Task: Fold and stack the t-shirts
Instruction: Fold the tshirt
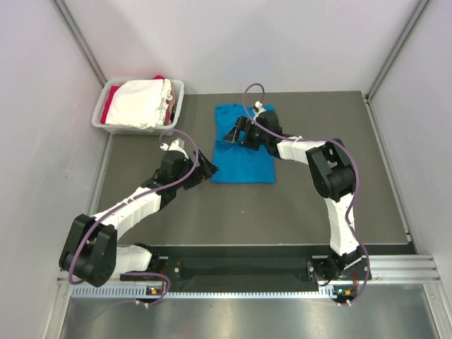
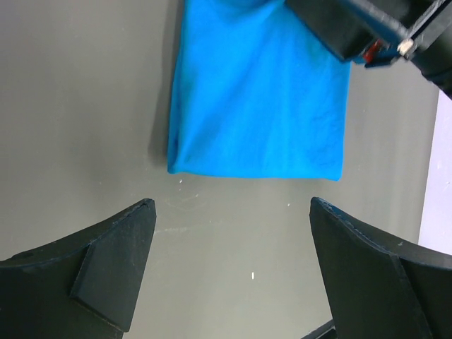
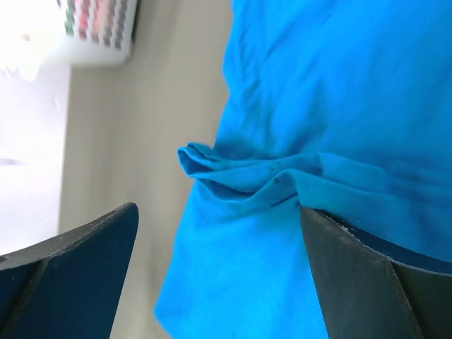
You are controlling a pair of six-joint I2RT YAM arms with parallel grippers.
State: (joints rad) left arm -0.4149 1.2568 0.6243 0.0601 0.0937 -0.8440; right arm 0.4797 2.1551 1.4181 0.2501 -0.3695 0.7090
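A bright blue t-shirt lies folded into a rectangle on the dark table. My right gripper hovers low over its upper left part, open. In the right wrist view a bunched ridge of the blue t-shirt runs between the wide-apart fingers of the right gripper, and cloth lies against the right-hand finger. My left gripper stands open just off the shirt's lower left corner; nothing lies between the left gripper's fingers but bare table, with the blue t-shirt just beyond.
A pale grey tub stands at the back left, holding a white t-shirt with a red one beside it. Its corner shows in the right wrist view. Walls enclose the table on three sides.
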